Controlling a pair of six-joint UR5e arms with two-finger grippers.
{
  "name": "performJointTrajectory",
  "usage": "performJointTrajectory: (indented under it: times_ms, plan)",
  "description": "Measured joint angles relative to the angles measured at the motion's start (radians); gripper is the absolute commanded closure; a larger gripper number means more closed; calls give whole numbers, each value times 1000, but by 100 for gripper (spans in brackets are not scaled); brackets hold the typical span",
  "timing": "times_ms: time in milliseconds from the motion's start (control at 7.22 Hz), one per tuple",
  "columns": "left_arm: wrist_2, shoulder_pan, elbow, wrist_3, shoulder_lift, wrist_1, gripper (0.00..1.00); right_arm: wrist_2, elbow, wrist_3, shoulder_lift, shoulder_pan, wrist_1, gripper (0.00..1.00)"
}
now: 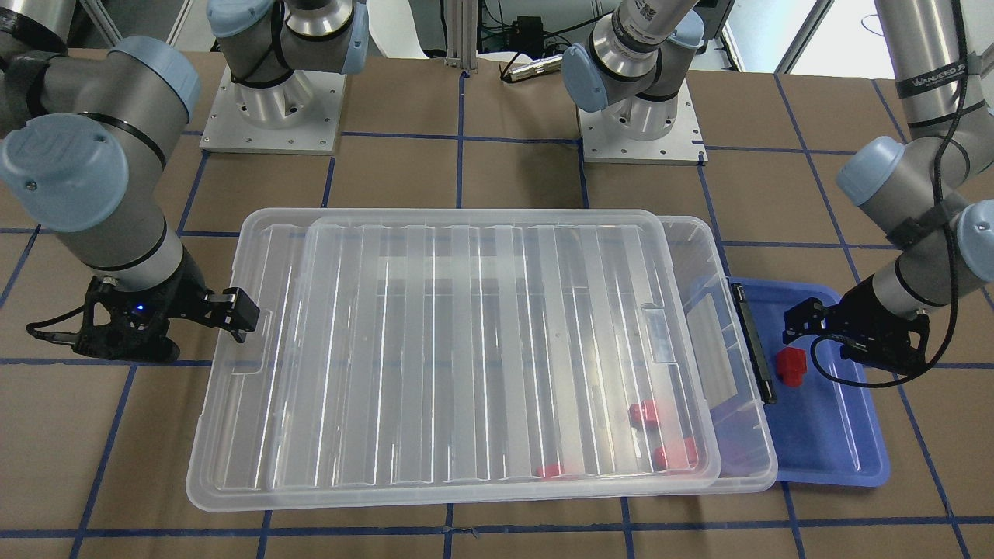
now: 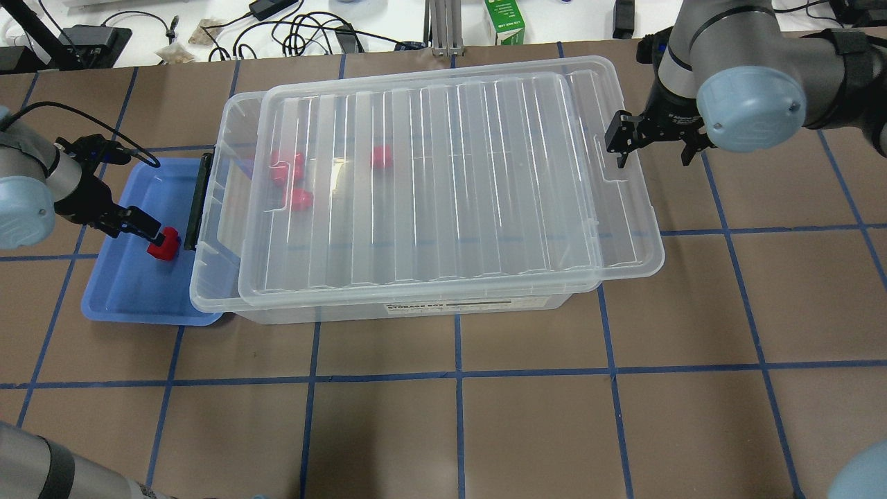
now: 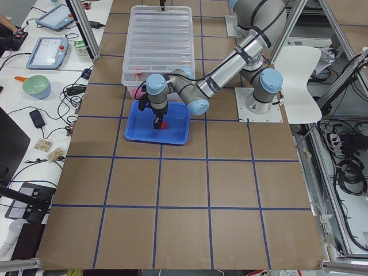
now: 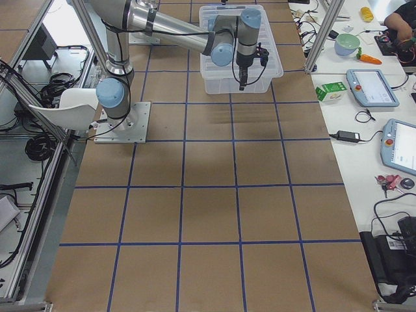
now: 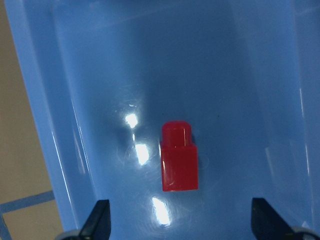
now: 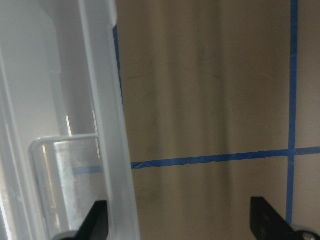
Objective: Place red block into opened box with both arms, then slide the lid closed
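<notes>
The table (image 2: 457, 430) is covered in brown board with a grid of blue tape lines.

The box (image 2: 416, 310) stands lengthwise, left to right, on the far half of the table. Its black bar (image 2: 201, 201) is on the left short side.

The lid (image 2: 450, 173) lies flat on the box, shifted to the right. It overhangs the right end and leaves a narrow strip open at the left end, just inside the black bar.

The right arm (image 2: 748, 104) reaches in from the far right. The left arm (image 2: 28, 201) reaches in from the left edge.

The blue tray (image 2: 132, 298) sits at the left end of the box. The box rim overlaps the tray's right edge.

The right gripper (image 2: 653, 145) is at the lid's right short end, near the notch. Its jaws are spread wide and grip nothing. In the wrist view one fingertip (image 6: 97, 220) overlaps the lid edge and the other is over bare table.

The left gripper (image 2: 147, 229) hangs over the blue tray. Its jaws are spread wide and hold nothing, and the fingertips (image 5: 97, 222) stand well to either side of the red block.

The red block (image 5: 179, 162) lies on the tray floor, near the black bar, outside the box.

Three other red blocks (image 2: 287, 168) lie inside the box near its left end, under the lid.
</notes>
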Motion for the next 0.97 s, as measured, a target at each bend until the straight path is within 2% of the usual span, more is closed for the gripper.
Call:
performJointTrajectory:
  times_ms: [138,554,692,831,969]
  plan:
    - [0,0,-10,-1,-18,22,3,0,1,-25,-2,-23,3,0]
    - [0,-5,-20,-7,-70,94,34,0,-1,-91,-7,-75,6,0]
    - [0,-7,-20,-9,-77,102,54,-4,-2,-112,-8,-88,6,0]
    - [-1,-8,-20,-10,-79,104,68,-12,-2,-140,-8,-101,6,0]
    - [-2,-10,-18,-10,-80,105,88,-18,-2,-166,-9,-116,6,0]
